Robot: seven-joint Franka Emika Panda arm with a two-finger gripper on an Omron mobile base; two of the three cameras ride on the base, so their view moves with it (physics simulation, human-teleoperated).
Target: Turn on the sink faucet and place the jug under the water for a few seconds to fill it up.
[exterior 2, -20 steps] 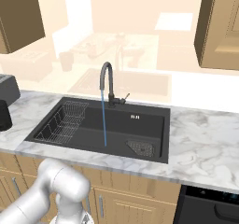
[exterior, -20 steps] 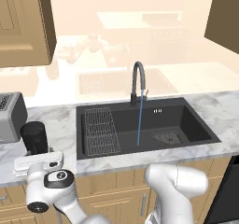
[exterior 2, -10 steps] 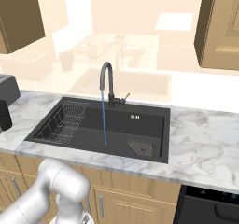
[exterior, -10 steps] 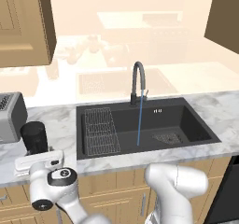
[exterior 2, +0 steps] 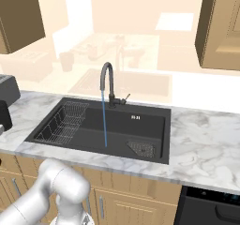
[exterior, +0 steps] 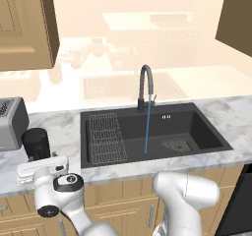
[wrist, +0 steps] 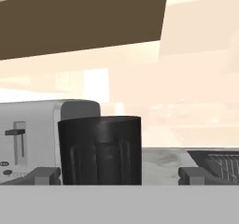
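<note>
The black jug [wrist: 100,150] stands upright on the counter, straight ahead of my open gripper [wrist: 119,175]. It sits nearer the left fingertip [wrist: 45,174] than the right one, and nothing is gripped. In the left base view the jug [exterior: 36,142] stands left of the sink [exterior: 216,144], with my white hand [exterior: 42,167] just in front of it. The dark gooseneck faucet [exterior: 145,85] is running. A thin blue stream of water [exterior: 146,127] falls into the basin. The faucet [exterior 2: 107,81] and the water [exterior 2: 104,123] also appear in the right base view.
A silver toaster [exterior: 10,122] stands right behind and left of the jug, close to it [wrist: 28,136]. A wire rack [exterior: 106,136] lies in the left part of the sink and a drain grate [exterior: 176,144] in the right part. Wall cabinets hang above.
My hand has edged slightly closer to the jug. The jug stands where it was and the water keeps running.
</note>
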